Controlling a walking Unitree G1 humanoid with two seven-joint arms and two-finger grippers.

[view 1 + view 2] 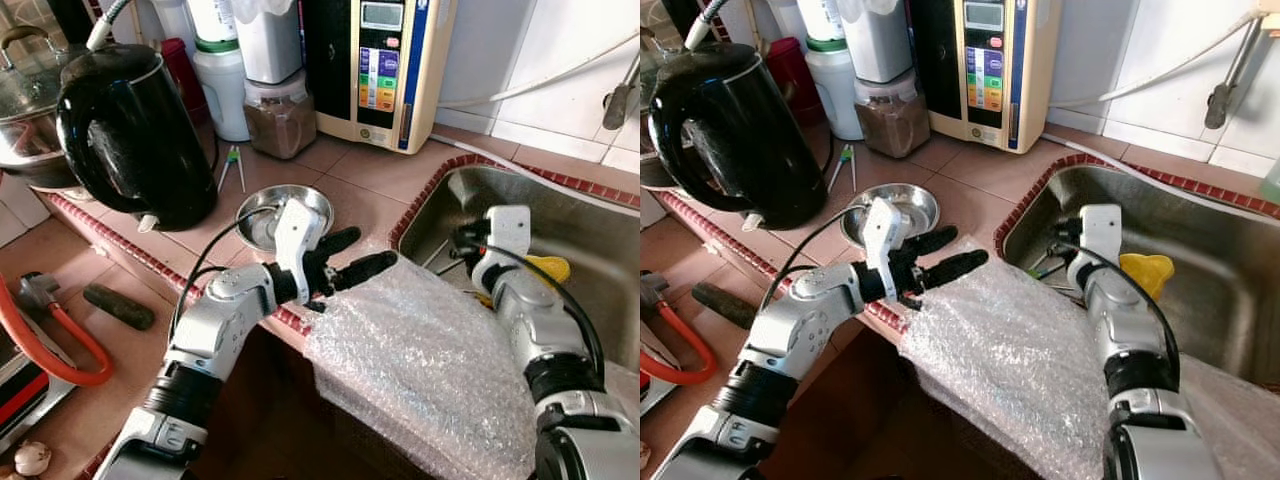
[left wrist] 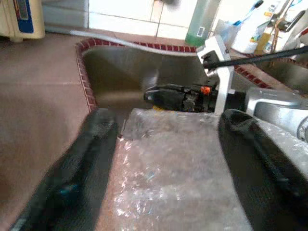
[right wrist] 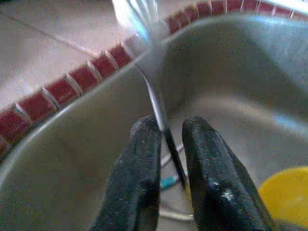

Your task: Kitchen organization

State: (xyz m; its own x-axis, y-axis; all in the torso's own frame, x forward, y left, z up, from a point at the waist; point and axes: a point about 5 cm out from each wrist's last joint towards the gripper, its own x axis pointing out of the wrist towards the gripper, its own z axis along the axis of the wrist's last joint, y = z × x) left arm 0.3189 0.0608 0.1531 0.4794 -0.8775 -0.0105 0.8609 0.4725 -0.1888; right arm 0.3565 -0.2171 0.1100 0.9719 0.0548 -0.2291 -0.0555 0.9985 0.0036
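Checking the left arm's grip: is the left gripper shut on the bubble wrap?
No, the left gripper is open, its two fingers spread wide apart above the bubble wrap.

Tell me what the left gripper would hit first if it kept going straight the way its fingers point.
Probably the right gripper, reaching down into the sink. The left gripper points across the bubble wrap, skimming just above it, so it may brush the wrap first; depth is unclear.

left tool [image 1: 940, 256] spread above bubble wrap [image 1: 1020, 360], right tool [image 1: 1065, 238] over sink [image 1: 1240, 250], black kettle [image 1: 735, 135]
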